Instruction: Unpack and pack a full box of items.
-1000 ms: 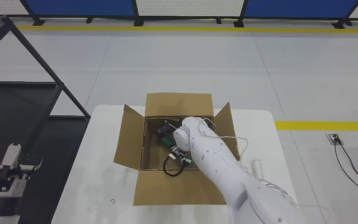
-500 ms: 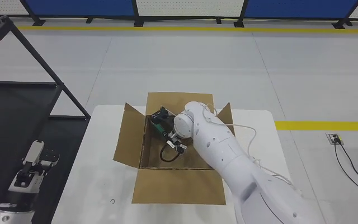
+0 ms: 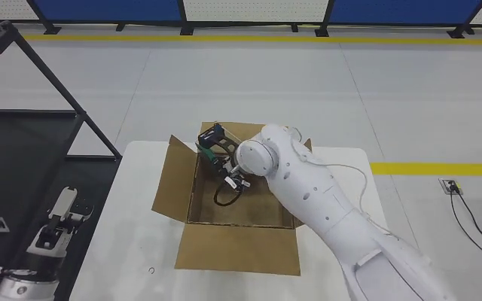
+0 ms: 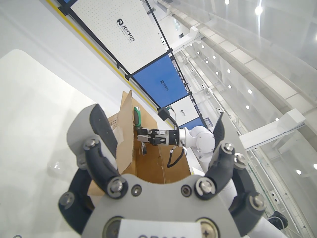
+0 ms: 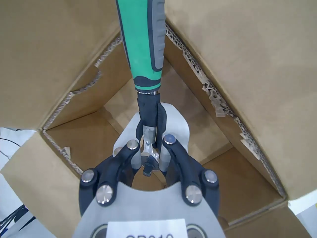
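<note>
An open cardboard box stands on the white table with its flaps spread. My right gripper is above the box's far left corner, shut on the metal shaft of a green-handled tool. The right wrist view has this gripper over the box's inside corner, the handle pointing away from it. My left gripper is off the table's left edge, open and holding nothing. From the left wrist view, its fingers frame the box and the upright tool.
A black metal frame stands left of the table. A small dark hook-shaped item lies on the table near its front left. White cables and a power strip sit at the table's right side.
My right gripper has lifted the green-handled tool and carried it toward the box's far left corner. The left arm has come closer to the table's left edge.
</note>
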